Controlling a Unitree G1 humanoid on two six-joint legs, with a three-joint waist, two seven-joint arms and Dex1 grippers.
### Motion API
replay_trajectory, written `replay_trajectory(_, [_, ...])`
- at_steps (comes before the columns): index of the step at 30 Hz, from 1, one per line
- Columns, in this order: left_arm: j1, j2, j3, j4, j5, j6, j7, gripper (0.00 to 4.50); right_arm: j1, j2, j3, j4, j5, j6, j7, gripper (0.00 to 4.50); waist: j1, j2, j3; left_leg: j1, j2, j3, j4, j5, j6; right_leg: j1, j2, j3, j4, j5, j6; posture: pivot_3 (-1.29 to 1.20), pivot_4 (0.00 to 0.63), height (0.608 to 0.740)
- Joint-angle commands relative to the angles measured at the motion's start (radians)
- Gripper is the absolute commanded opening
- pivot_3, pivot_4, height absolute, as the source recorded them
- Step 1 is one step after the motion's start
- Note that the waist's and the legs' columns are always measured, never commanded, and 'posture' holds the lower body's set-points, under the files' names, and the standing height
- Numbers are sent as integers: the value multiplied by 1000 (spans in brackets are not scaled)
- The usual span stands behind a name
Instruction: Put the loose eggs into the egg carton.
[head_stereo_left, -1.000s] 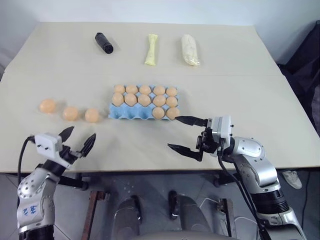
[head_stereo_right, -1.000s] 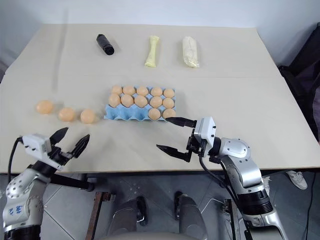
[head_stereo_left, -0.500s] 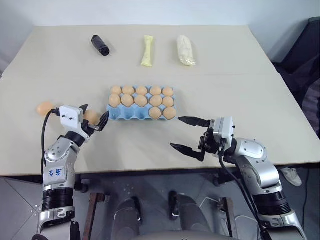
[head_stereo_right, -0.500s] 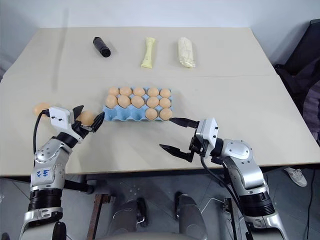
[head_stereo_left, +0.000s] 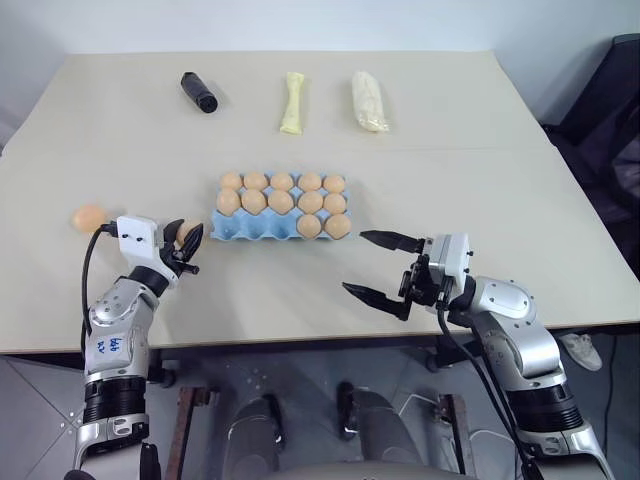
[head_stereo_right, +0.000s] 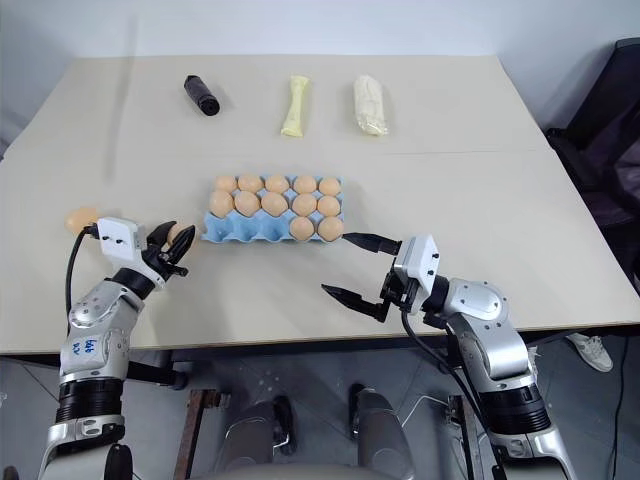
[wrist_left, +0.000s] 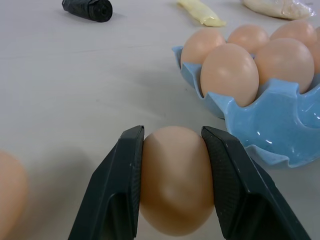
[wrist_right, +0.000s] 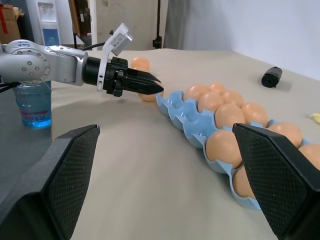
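Observation:
My left gripper (head_stereo_left: 186, 238) is shut on a pale orange loose egg (wrist_left: 175, 180), which sits between its two black fingers (wrist_left: 120, 190) just left of the egg carton (head_stereo_left: 250, 230). The light-blue carton holds several eggs in its back and middle rows and two at the right of its front row; the front-left cups are bare. Another loose egg (head_stereo_left: 88, 216) lies further left on the table, and one shows at the edge of the left wrist view (wrist_left: 7, 185). My right gripper (head_stereo_left: 355, 262) hangs open, holding nothing, right of and nearer than the carton.
At the table's far side lie a black cylinder (head_stereo_left: 199, 91), a yellow wrapped roll (head_stereo_left: 291, 101) and a white wrapped roll (head_stereo_left: 368, 100). The right wrist view shows a water bottle (wrist_right: 36, 102) beyond the table's left edge.
My left gripper has come forward from the near table edge to the egg nearest the carton and closed on it. The right arm has kept still.

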Motion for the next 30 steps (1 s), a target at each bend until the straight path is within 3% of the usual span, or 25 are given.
replay_trajectory(1, [-51,17,-13,-101,-90,-59,-147,1810,3,-5,-21,-27,8,-15,-6,4500,0,0,0,0,0,1,0,0,0,0,0,0,0,0,0,0,150,740])
replay_trajectory(7, [-167,27,-178,-57,-44,-116,-347,1810,9,-13,-41,-32,7,-14,-26,4500,5,0,0,0,-1,4,0,0,0,1,0,0,-1,-2,-3,0,150,740])
replay_trajectory(12, [-311,-37,-284,152,37,-141,-378,1810,36,-23,-79,-57,3,-14,-67,4500,5,0,0,0,-2,1,0,0,0,2,-1,0,-3,-1,-2,0,150,740])
replay_trajectory(19, [-444,-53,-270,369,68,-255,-388,1810,86,-31,-100,-117,11,0,-112,4500,-1,0,0,1,-2,-2,2,0,0,-1,0,-1,6,-1,4,0,150,740])
replay_trajectory(22, [-433,-31,-253,353,42,-254,-438,2451,96,-32,-102,-123,10,-1,-120,4500,-2,0,0,2,-2,-3,2,-1,0,0,1,-1,6,-1,3,0,150,740])
replay_trajectory(28, [-334,23,-223,230,0,-196,-487,4358,83,-23,-88,-106,8,-6,-122,4500,-2,0,0,2,-3,-2,2,-1,0,0,0,0,6,-1,3,0,150,740])
replay_trajectory(30, [-305,48,-202,204,3,-189,-475,4474,73,-23,-84,-94,9,-7,-114,4500,0,0,0,1,-3,-1,2,-1,0,0,0,0,7,-1,3,0,150,740])
